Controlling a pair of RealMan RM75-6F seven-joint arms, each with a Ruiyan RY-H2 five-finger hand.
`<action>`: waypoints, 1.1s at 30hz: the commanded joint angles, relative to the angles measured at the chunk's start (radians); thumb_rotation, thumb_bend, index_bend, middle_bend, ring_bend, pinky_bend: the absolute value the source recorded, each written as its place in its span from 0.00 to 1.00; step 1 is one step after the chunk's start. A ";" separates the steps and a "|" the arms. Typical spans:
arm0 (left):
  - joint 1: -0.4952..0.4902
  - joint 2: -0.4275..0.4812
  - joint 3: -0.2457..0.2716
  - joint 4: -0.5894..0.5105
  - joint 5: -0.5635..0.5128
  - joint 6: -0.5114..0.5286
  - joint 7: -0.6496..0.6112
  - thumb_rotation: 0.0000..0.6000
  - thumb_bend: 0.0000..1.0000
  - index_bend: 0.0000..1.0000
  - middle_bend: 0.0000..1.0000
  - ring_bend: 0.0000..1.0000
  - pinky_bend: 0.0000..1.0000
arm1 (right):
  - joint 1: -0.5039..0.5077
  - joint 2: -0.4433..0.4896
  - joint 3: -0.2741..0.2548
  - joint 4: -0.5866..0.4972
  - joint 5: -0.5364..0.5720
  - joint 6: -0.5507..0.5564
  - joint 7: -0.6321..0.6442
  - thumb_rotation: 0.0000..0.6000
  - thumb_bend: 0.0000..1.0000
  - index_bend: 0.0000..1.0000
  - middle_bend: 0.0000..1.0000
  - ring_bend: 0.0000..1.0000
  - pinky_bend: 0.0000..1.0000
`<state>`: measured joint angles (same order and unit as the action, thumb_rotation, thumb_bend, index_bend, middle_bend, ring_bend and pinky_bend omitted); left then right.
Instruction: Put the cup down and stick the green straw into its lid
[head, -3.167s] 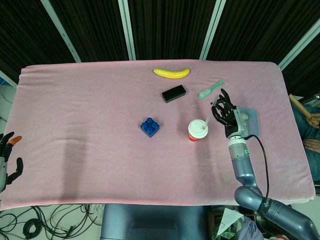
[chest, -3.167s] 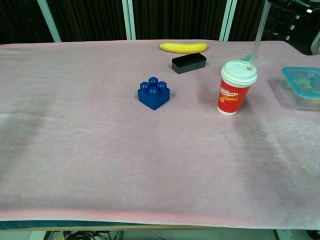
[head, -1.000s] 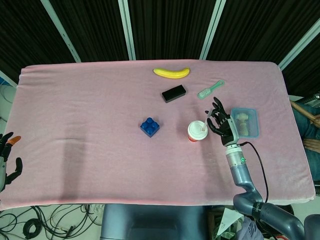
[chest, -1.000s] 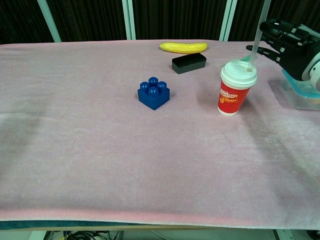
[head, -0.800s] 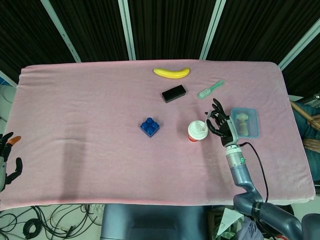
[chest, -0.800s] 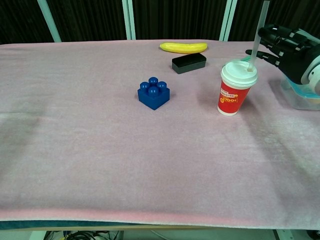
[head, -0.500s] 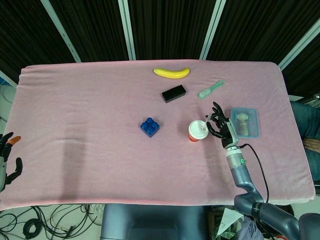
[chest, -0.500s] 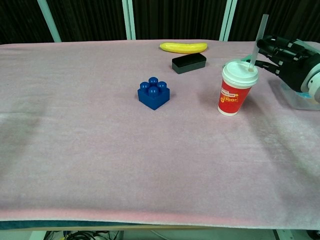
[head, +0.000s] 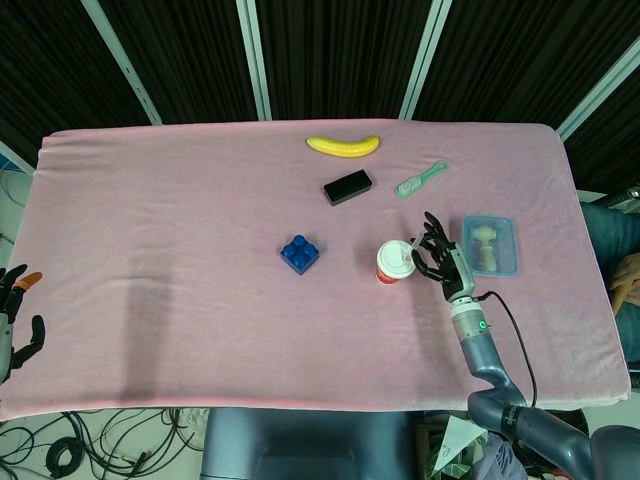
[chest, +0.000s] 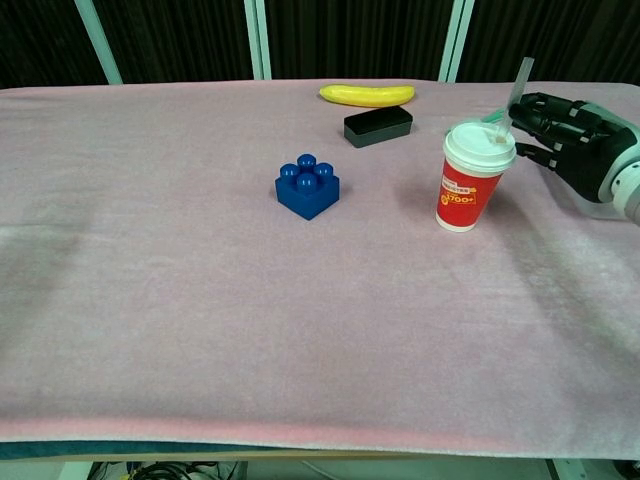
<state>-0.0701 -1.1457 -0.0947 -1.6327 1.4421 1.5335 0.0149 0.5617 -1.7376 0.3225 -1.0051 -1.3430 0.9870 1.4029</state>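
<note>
The red cup (head: 394, 264) with a white lid (chest: 479, 144) stands upright on the pink cloth right of centre. A pale green straw (chest: 517, 88) leans out of the lid's hole, tilted to the right. My right hand (chest: 572, 131) is just right of the cup at lid height and pinches the straw between its fingertips (chest: 522, 113). In the head view the right hand (head: 441, 264) touches the cup's right side. My left hand (head: 14, 322) hangs off the table's lower left corner, fingers apart and holding nothing.
A blue brick (chest: 307, 186) sits left of the cup. A black box (chest: 378, 125) and a banana (chest: 366, 95) lie behind it. A green brush (head: 420, 180) and a blue-rimmed container (head: 490, 245) lie to the right, the container just behind my right hand.
My right hand has come down and toward the cup with the straw. The straw has slid deeper into the lid, and less of it stands above the cup.
</note>
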 joint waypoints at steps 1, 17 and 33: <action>0.000 0.000 0.000 0.000 0.000 0.000 0.000 1.00 0.58 0.20 0.09 0.02 0.00 | -0.002 0.000 -0.003 0.001 0.002 -0.003 0.004 1.00 0.40 0.69 0.01 0.02 0.18; 0.000 0.003 0.002 -0.004 -0.004 -0.005 0.005 1.00 0.58 0.20 0.09 0.02 0.00 | 0.002 0.047 -0.052 -0.018 -0.044 -0.032 0.022 1.00 0.29 0.02 0.00 0.00 0.17; -0.001 0.002 0.003 -0.004 0.000 -0.004 0.006 1.00 0.58 0.20 0.09 0.02 0.00 | -0.079 0.287 -0.084 -0.219 -0.047 0.050 -0.226 1.00 0.27 0.00 0.00 0.00 0.15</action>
<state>-0.0708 -1.1436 -0.0918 -1.6371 1.4421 1.5292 0.0214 0.5170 -1.5185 0.2556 -1.1704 -1.4002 1.0137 1.2892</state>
